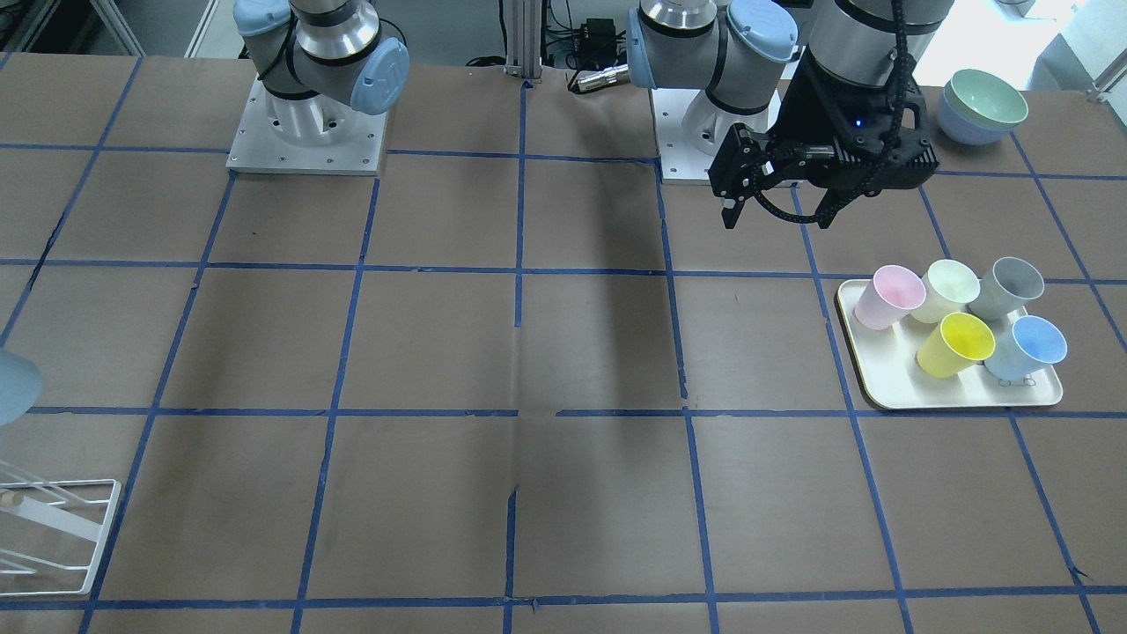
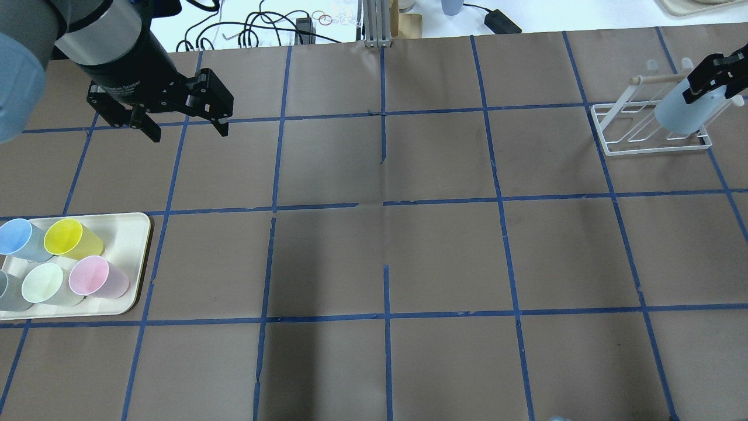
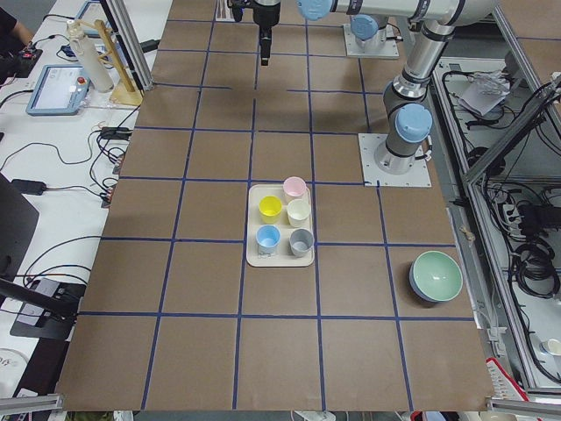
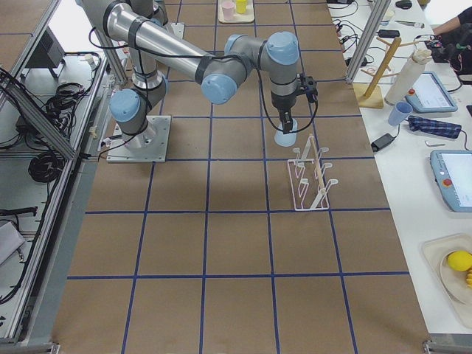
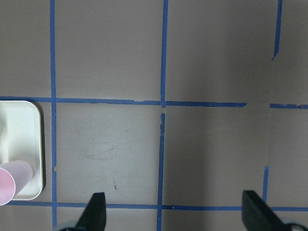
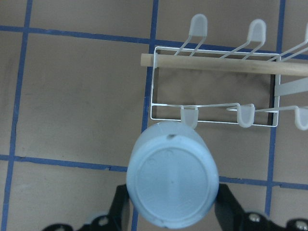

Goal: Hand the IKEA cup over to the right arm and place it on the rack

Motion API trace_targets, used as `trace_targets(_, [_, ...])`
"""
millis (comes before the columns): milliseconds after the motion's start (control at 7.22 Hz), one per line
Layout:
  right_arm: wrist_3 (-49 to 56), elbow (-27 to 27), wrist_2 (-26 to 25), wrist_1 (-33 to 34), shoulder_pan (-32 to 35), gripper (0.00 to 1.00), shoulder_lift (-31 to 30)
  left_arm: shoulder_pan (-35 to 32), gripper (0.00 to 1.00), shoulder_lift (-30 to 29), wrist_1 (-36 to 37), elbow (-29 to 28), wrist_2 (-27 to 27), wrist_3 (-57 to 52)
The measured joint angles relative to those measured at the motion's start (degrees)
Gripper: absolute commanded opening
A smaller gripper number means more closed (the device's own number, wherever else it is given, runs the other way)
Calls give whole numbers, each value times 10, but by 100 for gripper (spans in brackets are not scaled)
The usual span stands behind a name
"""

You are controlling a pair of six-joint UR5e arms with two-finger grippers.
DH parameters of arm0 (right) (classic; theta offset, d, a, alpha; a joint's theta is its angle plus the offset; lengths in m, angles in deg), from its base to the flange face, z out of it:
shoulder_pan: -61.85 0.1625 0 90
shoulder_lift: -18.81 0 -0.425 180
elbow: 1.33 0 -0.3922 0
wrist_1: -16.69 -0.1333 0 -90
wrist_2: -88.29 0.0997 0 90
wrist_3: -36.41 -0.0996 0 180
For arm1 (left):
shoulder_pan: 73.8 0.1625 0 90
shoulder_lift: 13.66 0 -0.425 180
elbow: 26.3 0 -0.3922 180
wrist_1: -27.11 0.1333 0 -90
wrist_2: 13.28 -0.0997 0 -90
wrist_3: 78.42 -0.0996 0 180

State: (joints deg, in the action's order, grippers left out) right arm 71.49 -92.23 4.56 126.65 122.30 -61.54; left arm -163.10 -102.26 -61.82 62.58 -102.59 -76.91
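My right gripper (image 2: 714, 75) is shut on the light blue IKEA cup (image 2: 681, 110) and holds it upside down at the near end of the white wire rack (image 2: 634, 146). In the right wrist view the cup's base (image 6: 171, 180) faces the camera, with a finger (image 6: 121, 202) on each side, just in front of the rack (image 6: 211, 115) and its wooden peg (image 6: 216, 65). The cup is in the air, clear of the white prongs. My left gripper (image 2: 184, 126) is open and empty, above the table beyond the tray. The front view shows only an edge of the cup (image 1: 13, 387).
A cream tray (image 2: 131, 234) at the left holds a twin blue cup (image 2: 17, 237) and yellow (image 2: 67, 238), pink (image 2: 93, 278), pale green (image 2: 47, 283) and grey cups. Stacked bowls (image 1: 982, 106) stand beside the left arm's base.
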Motion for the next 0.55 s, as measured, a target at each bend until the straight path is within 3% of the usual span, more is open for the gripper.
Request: trace_targets(554, [2, 1, 4, 44, -4, 6, 30, 0, 100, 0, 4, 1, 2, 0])
